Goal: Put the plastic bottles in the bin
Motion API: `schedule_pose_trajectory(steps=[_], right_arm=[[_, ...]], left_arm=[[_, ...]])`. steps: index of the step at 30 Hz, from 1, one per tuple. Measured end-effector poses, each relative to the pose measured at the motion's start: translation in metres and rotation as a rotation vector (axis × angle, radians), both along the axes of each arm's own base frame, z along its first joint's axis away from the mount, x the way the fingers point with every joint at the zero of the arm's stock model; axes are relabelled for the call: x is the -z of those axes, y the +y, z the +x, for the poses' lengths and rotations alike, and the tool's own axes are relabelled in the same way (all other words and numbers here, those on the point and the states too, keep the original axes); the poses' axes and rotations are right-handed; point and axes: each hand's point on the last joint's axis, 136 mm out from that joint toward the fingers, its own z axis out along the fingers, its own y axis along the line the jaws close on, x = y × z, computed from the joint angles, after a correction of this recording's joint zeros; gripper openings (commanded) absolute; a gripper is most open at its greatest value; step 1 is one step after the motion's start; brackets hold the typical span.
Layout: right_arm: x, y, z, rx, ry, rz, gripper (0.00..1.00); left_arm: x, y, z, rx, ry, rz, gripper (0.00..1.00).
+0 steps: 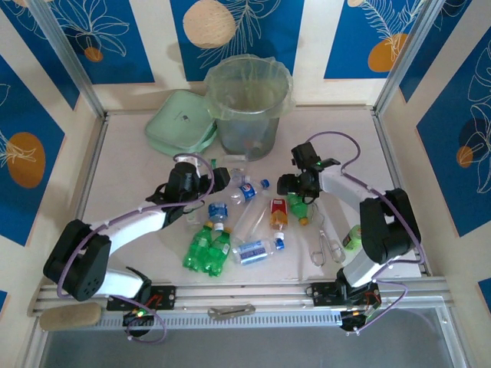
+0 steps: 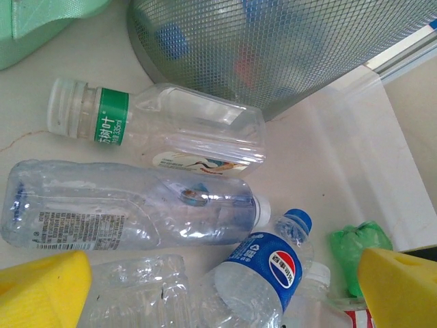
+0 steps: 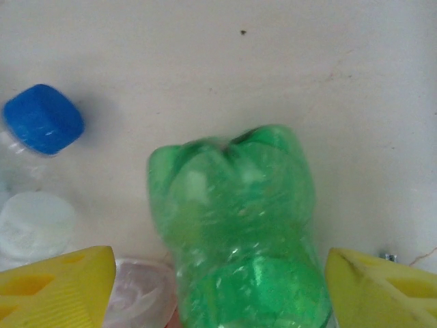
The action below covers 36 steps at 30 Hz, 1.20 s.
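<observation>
The bin (image 1: 247, 103) stands at the back of the table, with bottles showing dimly through its wall (image 2: 273, 48). Plastic bottles lie scattered mid-table: clear ones (image 1: 249, 218), green ones (image 1: 207, 249), an orange one (image 1: 278, 213). My left gripper (image 1: 224, 178) is open above a clear green-labelled bottle (image 2: 164, 126), a crushed clear bottle (image 2: 130, 205) and a blue-labelled Pepsi bottle (image 2: 273, 273); its yellow fingers (image 2: 41, 290) are spread wide. My right gripper (image 1: 288, 184) is open, with a green bottle (image 3: 239, 225) between its fingers (image 3: 58, 287) and a gap on each side.
A flat pale-green lid (image 1: 180, 123) leans left of the bin. Metal tongs (image 1: 326, 244) and a stubby lime-green item (image 1: 354, 238) lie by the right arm. A blue cap (image 3: 44, 117) and a white cap (image 3: 34, 222) sit left of the green bottle.
</observation>
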Motion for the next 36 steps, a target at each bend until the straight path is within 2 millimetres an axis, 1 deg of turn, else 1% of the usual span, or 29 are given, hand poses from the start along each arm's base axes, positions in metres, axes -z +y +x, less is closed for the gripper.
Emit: schedule_pose_trajectory(steps=[3,6,13,19,31,34,36], right_arm=[[0.008,-0.004,0.000,-0.001,0.020,-0.039,0.77],[0.014,-0.007,0.000,-0.005,0.033,-0.069,0.77],[0.026,-0.009,-0.002,-0.013,0.061,-0.114,0.77],[0.027,-0.009,-0.003,-0.013,0.063,-0.120,0.76],[0.029,-0.010,-0.002,-0.018,0.062,-0.128,0.60],[0.026,-0.010,0.000,-0.018,0.048,-0.127,0.58],[0.019,-0.010,0.002,-0.018,0.029,-0.121,0.58]], left_arm=[[-0.007,0.002,-0.002,-0.001,-0.014,-0.002,1.00],[-0.012,0.003,-0.003,-0.003,-0.026,-0.004,1.00],[-0.013,0.004,-0.003,-0.006,-0.027,-0.004,1.00],[-0.012,0.004,-0.003,-0.005,-0.025,-0.003,1.00],[-0.009,0.004,-0.004,-0.006,-0.019,0.000,1.00],[-0.009,0.005,-0.004,-0.007,-0.019,0.001,1.00],[-0.009,0.005,-0.004,-0.009,-0.020,0.004,1.00]])
